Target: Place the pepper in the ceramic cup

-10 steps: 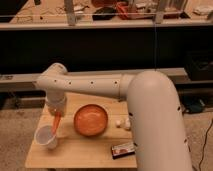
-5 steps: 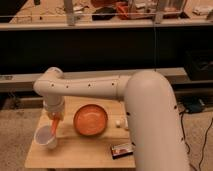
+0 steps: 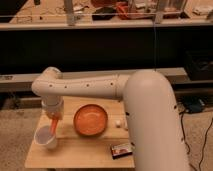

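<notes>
The white ceramic cup stands at the front left of the small wooden table. The small orange-red pepper hangs upright from my gripper, with its lower tip at the cup's rim on the right side. My gripper sits at the end of the white arm, directly above the cup's right edge, shut on the pepper's top. The wide orange bowl sits to the right of the cup.
A small dark flat packet lies at the table's front right. A small white object sits right of the bowl. My thick white arm covers the table's right side. A dark shelf runs behind.
The gripper with the pepper has moved slightly left and down toward the cup; the pepper's tip now reaches the cup's rim.
</notes>
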Robot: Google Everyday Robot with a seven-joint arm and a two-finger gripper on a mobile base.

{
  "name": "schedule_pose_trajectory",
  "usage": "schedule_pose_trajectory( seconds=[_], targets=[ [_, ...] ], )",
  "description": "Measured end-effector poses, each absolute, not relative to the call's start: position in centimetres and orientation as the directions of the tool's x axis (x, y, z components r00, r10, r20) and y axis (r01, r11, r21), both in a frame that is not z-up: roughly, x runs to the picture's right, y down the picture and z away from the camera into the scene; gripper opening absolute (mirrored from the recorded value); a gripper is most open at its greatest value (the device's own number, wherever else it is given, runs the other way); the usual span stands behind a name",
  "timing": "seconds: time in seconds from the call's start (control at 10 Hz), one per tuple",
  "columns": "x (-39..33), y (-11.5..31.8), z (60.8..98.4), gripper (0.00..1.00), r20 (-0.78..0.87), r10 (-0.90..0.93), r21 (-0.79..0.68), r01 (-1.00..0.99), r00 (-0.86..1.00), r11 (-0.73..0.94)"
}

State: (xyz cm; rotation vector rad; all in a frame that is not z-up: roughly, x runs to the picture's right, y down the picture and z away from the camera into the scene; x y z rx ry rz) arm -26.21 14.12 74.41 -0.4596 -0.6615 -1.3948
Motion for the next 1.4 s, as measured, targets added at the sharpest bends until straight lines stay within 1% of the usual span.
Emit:
schedule_pose_trajectory(
  seconds=[0.6,0.8,1.0,1.1,1.2,1.3,1.4],
  targets=[
    [-30.6,11.8,71.8,0.00,0.642,-0.764,0.050,0.992,0.059,0.118],
    [-32.8,11.5,69.9,0.06,0.647,-0.761,0.076,0.989,0.050,0.130],
    [-33.9,11.6,69.4,0.13,0.647,-0.761,0.079,0.989,0.046,0.127],
    [-33.4,11.9,69.9,0.20,0.645,-0.763,0.070,0.990,0.047,0.121],
    [-32.4,12.3,70.1,0.26,0.644,-0.763,0.073,0.990,0.046,0.121],
    [-31.3,12.5,70.0,0.28,0.644,-0.764,0.077,0.990,0.043,0.120],
    [-30.6,12.6,70.1,0.36,0.644,-0.764,0.075,0.990,0.044,0.120]
  ],
)
